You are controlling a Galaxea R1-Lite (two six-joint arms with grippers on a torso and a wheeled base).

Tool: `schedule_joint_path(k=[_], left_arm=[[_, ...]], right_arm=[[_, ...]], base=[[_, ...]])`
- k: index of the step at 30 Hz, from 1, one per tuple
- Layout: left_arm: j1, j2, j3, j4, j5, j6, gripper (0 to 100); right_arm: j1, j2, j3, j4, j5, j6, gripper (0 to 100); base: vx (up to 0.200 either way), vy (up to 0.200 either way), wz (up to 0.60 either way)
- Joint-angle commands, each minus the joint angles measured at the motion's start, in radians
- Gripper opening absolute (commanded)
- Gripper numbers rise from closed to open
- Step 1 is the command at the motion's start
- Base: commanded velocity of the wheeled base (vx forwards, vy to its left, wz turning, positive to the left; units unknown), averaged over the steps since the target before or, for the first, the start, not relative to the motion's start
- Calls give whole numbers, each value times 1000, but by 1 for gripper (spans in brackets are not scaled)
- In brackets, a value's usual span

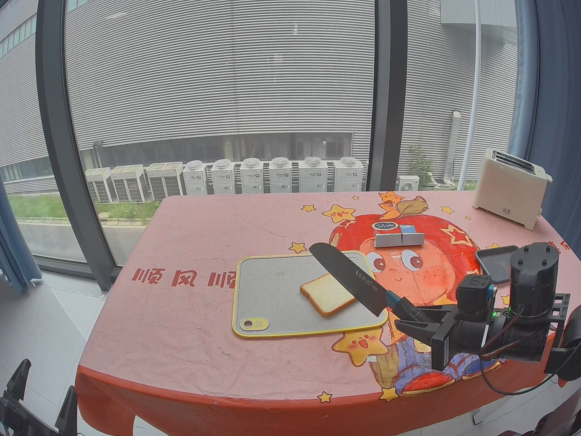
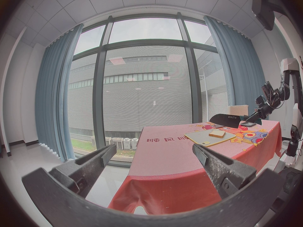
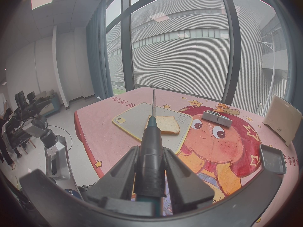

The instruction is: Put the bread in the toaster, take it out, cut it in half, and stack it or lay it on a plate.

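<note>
A slice of bread (image 1: 327, 293) (image 3: 164, 124) (image 2: 217, 133) lies flat on the grey cutting board (image 1: 272, 295) (image 3: 134, 119) (image 2: 202, 136). My right gripper (image 1: 417, 321) (image 3: 151, 164) is shut on the handle of a black knife (image 1: 350, 277) (image 3: 153, 103) (image 2: 228, 120). It holds the blade in the air above the bread's right side, edge down. The white toaster (image 1: 510, 188) (image 3: 282, 119) stands at the table's far right corner. A small dark plate (image 1: 496, 263) (image 3: 272, 159) lies right of the board. My left gripper (image 2: 151, 155) is open, low and off the table's left side.
A small grey and blue knife holder (image 1: 399, 236) (image 3: 216, 118) sits behind the board. The pink tablecloth (image 1: 181, 334) hangs over the front edge. Large windows close off the far side. Bare cloth lies left of the board.
</note>
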Motion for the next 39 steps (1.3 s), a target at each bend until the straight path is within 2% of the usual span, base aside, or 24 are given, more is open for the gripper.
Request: schedule_joint_path(k=[1,6,7,25,29,35,37,39], left_arm=[[0,-16,18,1,4,-8,100],[0,-16,18,-1,4,-8,100],[0,-16,18,-1,2,-8,0],[-2,-16,18,4,-6,3,0],[0,-16,18,2,-4,4,0],[-2,-16,18,-7,-4,1,0],[-2,-16,18,-75,-4,-7,0],[2,-16,18,-191,-6,-5,0]], right_arm=[[5,2,1,-1,-1,1,0],[5,5,1,-1,-13,1,0],[5,5,0,-1,-13,1,0],[-1,5,1,1,-14,3,0],[6,8,6,1,-40,3,0],[8,16,6,1,-44,3,0],[8,18,6,1,-44,3,0],[8,18,6,1,-44,3,0]], base=[[0,0,0],[0,0,0],[0,0,0],[0,0,0],[0,0,0],[0,0,0],[0,0,0],[0,0,0]])
